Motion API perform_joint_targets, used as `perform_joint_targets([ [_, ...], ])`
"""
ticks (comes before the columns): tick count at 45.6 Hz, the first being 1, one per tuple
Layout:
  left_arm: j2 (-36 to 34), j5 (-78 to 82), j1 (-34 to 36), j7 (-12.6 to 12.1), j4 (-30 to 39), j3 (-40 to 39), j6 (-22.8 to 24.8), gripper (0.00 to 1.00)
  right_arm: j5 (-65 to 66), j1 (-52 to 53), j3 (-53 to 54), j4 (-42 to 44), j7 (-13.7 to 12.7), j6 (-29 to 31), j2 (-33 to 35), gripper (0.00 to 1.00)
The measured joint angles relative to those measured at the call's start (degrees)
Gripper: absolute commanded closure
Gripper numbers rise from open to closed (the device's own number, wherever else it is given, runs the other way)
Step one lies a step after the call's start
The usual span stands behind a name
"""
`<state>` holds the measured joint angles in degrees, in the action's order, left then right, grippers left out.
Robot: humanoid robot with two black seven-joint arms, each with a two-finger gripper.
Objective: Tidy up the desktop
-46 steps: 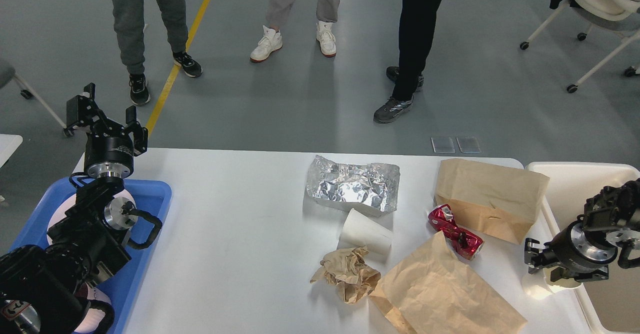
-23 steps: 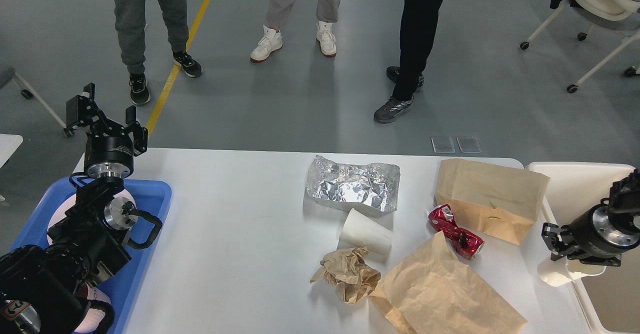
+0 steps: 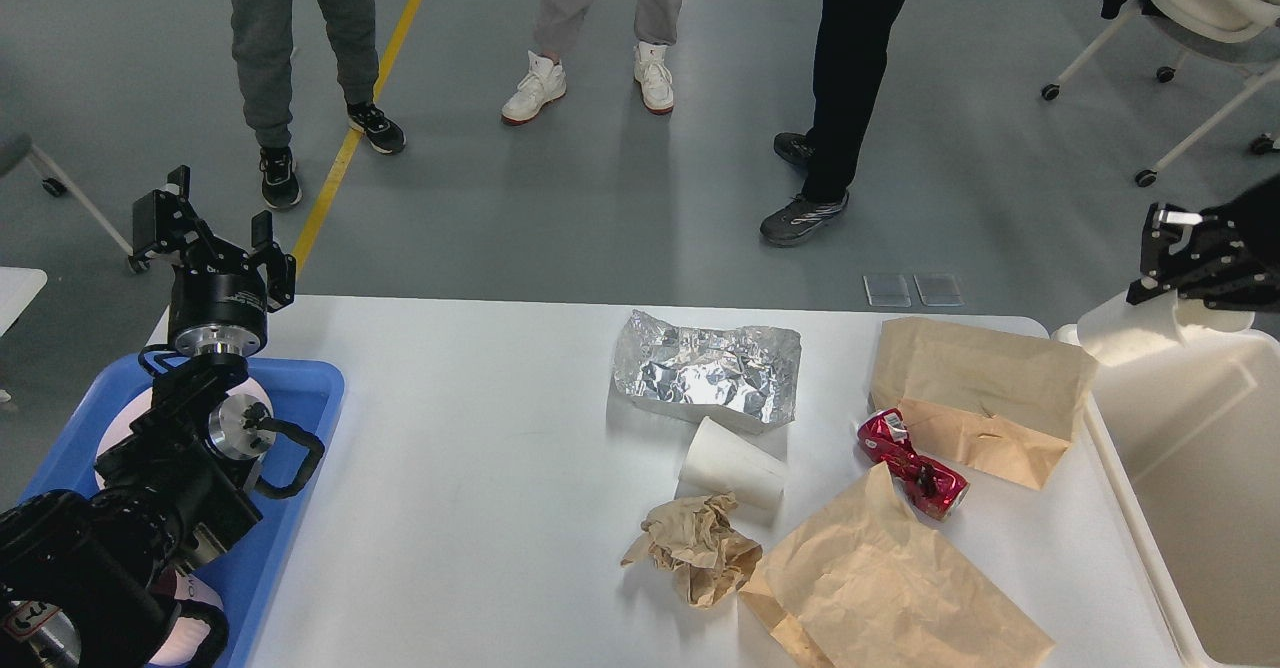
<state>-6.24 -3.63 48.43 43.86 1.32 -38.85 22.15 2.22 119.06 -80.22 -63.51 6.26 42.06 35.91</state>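
Note:
The desktop is a wide white table. On it lie crumpled silver foil, a white paper cup on its side, a wad of brown paper, a crushed red can and two brown paper bags. At the far right my right gripper is raised and shut on another white paper cup, which hangs over the far corner of the cream bin. My left gripper stands open and empty above the blue tray.
The blue tray holds white dishes, mostly hidden by my left arm. The cream bin stands against the table's right edge. Three people stand on the floor beyond the table. Wheeled chairs are at the back right and far left.
My right gripper has lifted the white paper cup off the table's right edge and carried it up and back over the bin. The left arm has not moved.

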Motion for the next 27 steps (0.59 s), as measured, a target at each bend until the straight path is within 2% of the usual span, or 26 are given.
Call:
perform_joint_targets([
  [18, 0.0, 0.0, 0.0, 0.0, 0.0, 0.0, 0.0, 0.04, -0.5, 3.7, 3.4, 5.3, 0.0, -0.3, -1.4, 1.00],
  [23, 0.0, 0.0, 0.0, 0.0, 0.0, 0.0, 0.0, 0.04, -0.6, 1.1, 2.8, 6.7, 0.0, -3.7, -0.8, 1.00],
  [27, 0.0, 0.0, 0.0, 0.0, 0.0, 0.0, 0.0, 0.04, -0.6, -3.1, 2.4, 7.6, -0.1, -9.4, 0.6, 1.00],
])
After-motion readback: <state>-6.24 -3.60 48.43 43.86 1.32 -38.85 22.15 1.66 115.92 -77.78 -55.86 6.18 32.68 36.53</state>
